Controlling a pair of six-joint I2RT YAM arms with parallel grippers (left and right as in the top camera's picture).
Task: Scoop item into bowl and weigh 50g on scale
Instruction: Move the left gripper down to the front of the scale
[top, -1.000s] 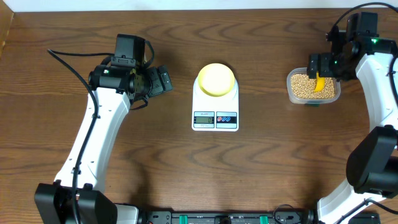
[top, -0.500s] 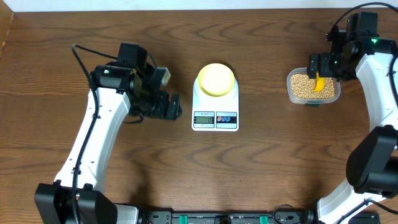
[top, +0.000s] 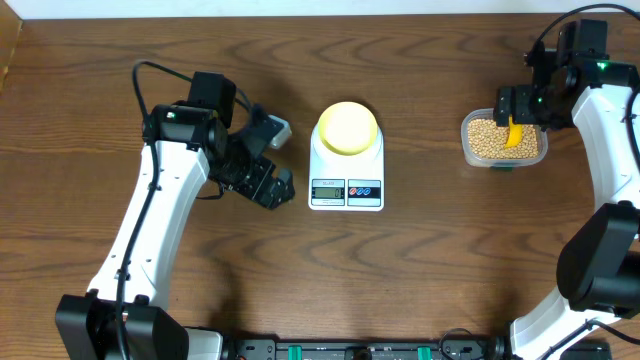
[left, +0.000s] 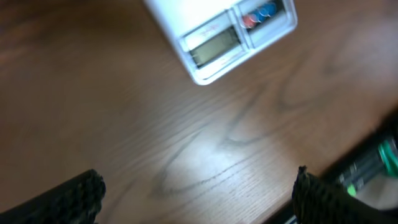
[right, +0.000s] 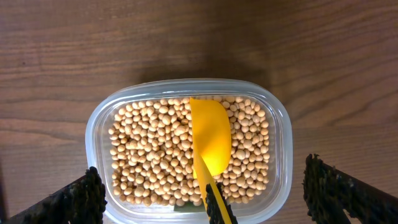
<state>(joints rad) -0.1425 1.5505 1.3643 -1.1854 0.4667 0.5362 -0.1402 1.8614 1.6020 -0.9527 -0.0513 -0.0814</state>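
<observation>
Jaws on both arms gape wide, holding nothing. Overhead: left jaws hover over the desk (top: 420, 270) just left of the scale (top: 335, 168), which carries the bowl (top: 348, 127); right jaws hang above the tub (top: 465, 135). Left wrist: the scale's display end lies ahead. Right wrist: beans (right: 143, 155) fill the tub, with the scoop (right: 210, 140) lying in them.

The small round pale-yellow bowl (top: 347, 127) sits on the rear of the white rectangular digital scale (top: 346, 192), central on the wooden surface (top: 430, 275). To their right, a clear plastic tub (top: 464, 140) holds round tan beans (top: 483, 138) and a yellow plastic scoop (top: 514, 134).
</observation>
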